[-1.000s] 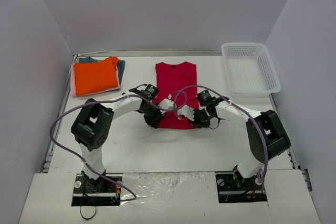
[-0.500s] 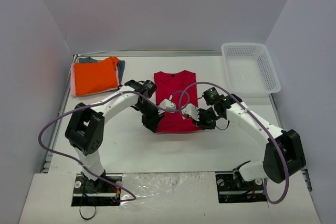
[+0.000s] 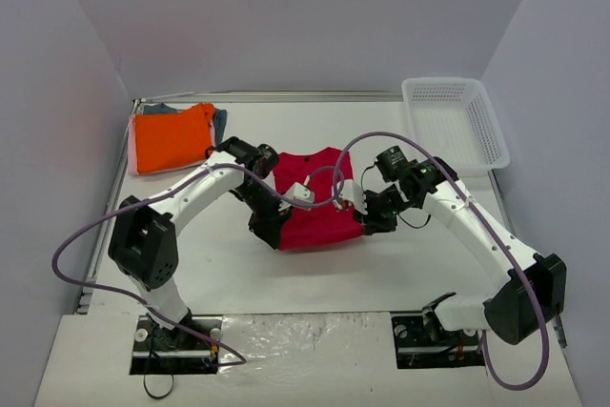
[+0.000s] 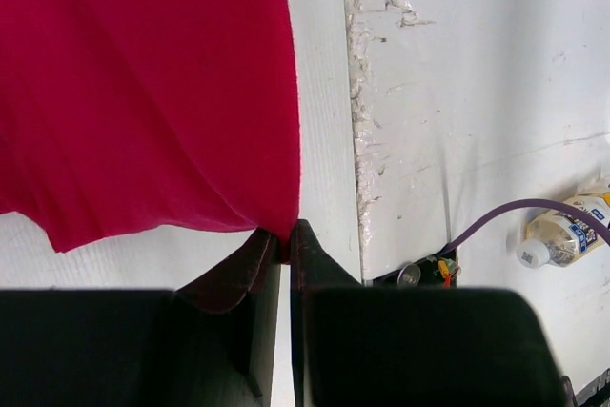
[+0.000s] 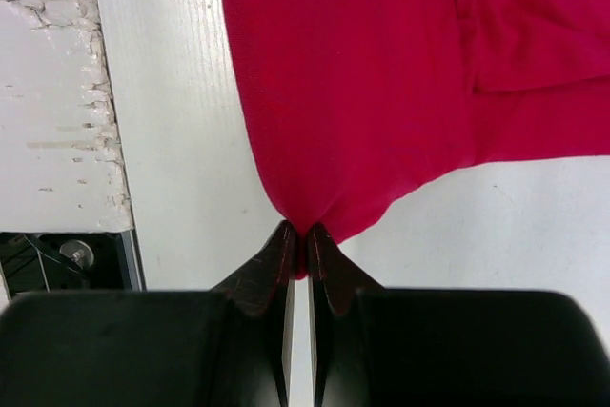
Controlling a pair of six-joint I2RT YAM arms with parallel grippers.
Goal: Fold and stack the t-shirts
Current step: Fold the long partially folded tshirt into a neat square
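Observation:
The crimson-red t-shirt (image 3: 319,207) lies in the middle of the table, its near hem lifted by both arms. My left gripper (image 3: 274,226) is shut on the hem's left corner; in the left wrist view red cloth (image 4: 143,92) is pinched between the fingertips (image 4: 284,240). My right gripper (image 3: 370,219) is shut on the right corner, with the red shirt (image 5: 353,73) bunched into the closed tips (image 5: 306,235). A folded stack sits at the back left: an orange t-shirt (image 3: 172,137) on top, a pale pink edge (image 3: 132,154) and a grey-blue one (image 3: 220,123) under it.
A white mesh basket (image 3: 454,123) stands at the back right corner. Purple cables (image 3: 95,278) loop from both arms over the table. The table's near edge with the arm bases (image 3: 176,340) is at the bottom.
Both grippers have lifted the shirt's near hem and carried it toward the front; the shirt now looks shorter and bunched. The elbows have swung outward.

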